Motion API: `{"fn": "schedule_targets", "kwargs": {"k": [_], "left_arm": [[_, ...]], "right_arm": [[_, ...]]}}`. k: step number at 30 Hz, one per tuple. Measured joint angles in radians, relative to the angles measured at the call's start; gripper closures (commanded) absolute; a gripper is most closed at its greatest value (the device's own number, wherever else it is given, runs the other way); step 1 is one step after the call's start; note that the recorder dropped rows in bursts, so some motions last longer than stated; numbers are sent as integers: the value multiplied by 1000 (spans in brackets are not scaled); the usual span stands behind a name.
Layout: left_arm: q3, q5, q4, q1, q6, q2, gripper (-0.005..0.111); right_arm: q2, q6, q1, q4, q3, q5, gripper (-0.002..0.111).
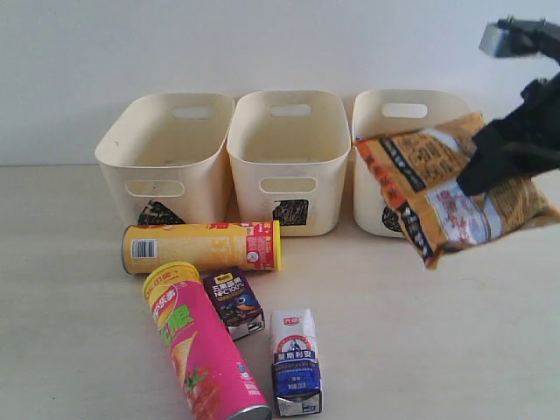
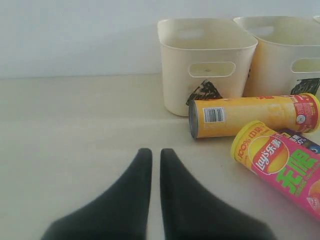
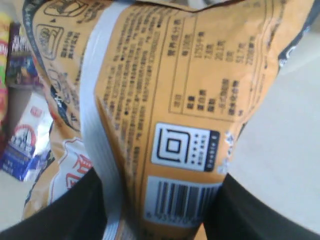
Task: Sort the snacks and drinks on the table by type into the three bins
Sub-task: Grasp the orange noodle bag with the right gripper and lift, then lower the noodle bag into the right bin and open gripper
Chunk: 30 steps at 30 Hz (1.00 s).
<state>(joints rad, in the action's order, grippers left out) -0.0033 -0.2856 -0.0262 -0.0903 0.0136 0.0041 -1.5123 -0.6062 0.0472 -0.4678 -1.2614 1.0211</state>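
Observation:
My right gripper (image 1: 490,162) is shut on the orange-tan bag (image 1: 446,188), which hangs in the air in front of the right bin (image 1: 394,114). In the right wrist view the bag (image 3: 165,75) fills the gap between the right gripper's (image 3: 159,172) black fingers. The left bin (image 1: 166,153) and middle bin (image 1: 289,157) look empty. The yellow tube (image 1: 201,248) and pink tube (image 1: 201,346) lie on the table, with the purple carton (image 1: 234,302) and white-blue carton (image 1: 295,360) beside them. My left gripper (image 2: 152,152) is shut on nothing, well above the table left of the tubes. The blue-white-black bag is out of view.
The table (image 1: 437,332) is pale beige. A plain wall stands behind the bins. The left wrist view shows the left bin (image 2: 205,65) beyond the yellow tube (image 2: 250,116) and the pink tube's lid (image 2: 252,150).

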Motion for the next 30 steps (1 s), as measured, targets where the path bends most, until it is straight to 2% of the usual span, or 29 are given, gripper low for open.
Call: {"fn": "schedule_targets", "kwargs": {"k": [8,22,28,30], "left_arm": [[0,0,0,0,0,0,101],[0,0,0,0,0,0,101],[0,0,0,0,0,0,101],[0,0,0,0,0,0,101]], "right_arm": [[-86,77,0,-8,-187,-168,108],[-437,112,0,-12,-381,-523,108],[-575,145,0,-27,-495,-559,108],[-606,155,0,-33,-524,-563,101]]}}
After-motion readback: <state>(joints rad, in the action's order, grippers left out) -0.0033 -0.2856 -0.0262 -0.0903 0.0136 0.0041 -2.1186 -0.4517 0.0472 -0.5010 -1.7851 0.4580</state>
